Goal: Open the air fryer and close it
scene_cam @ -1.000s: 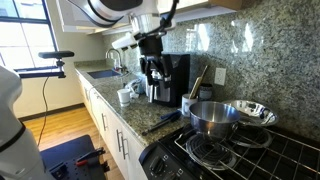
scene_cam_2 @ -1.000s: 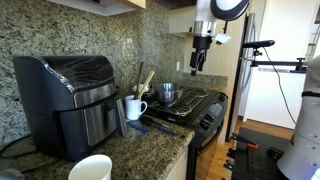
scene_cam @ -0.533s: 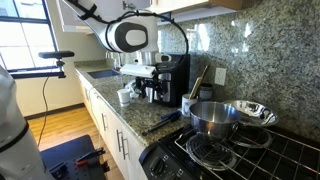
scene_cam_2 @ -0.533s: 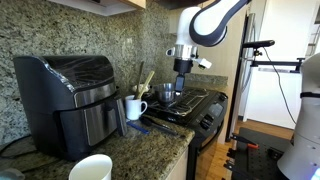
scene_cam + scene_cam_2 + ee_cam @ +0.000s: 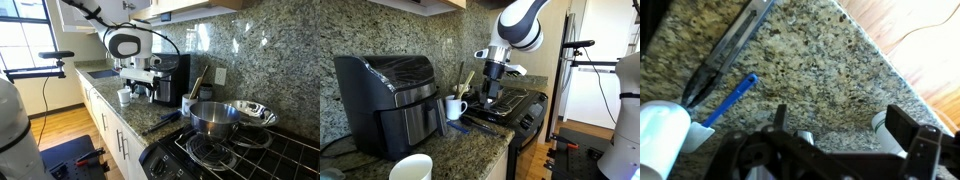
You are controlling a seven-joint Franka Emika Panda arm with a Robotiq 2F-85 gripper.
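3 views of 1 kitchen counter. The air fryer (image 5: pixel 390 95) is black and boxy, with a silvery drawer panel (image 5: pixel 417 122) on its front. It stands on the granite countertop (image 5: pixel 470 145) against the stone backsplash, and its drawer sits flush with the body, shut. In an exterior view a white mug (image 5: pixel 454 108) stands just beside the fryer's front corner, and a 2nd mug (image 5: pixel 410 168) sits at the near edge of the counter. The arm (image 5: pixel 520 25) bends down from above. The gripper (image 5: pixel 492 95) hangs over the counter just in front of the air fryer.

In the wrist view the gripper (image 5: pixel 845 135) enters from the bottom edge. Its fingers (image 5: pixel 910 130) are spread wide, with nothing between them. Beneath it lie speckled granite, a blue-handled utensil (image 5: pixel 732 100) and a dark 2-armed tool (image 5: pixel 720 65) — tongs or shears, which cannot be told. A white vessel (image 5: pixel 660 135) fills the lower left corner.

In an exterior view the gripper (image 5: pixel 140 90) appears in front of the air fryer (image 5: pixel 172 78). A steel pot (image 5: pixel 213 117) stands on the stove grates with a steel bowl (image 5: pixel 250 112) just beside it, and a sink (image 5: pixel 100 72) lies farther along the counter.
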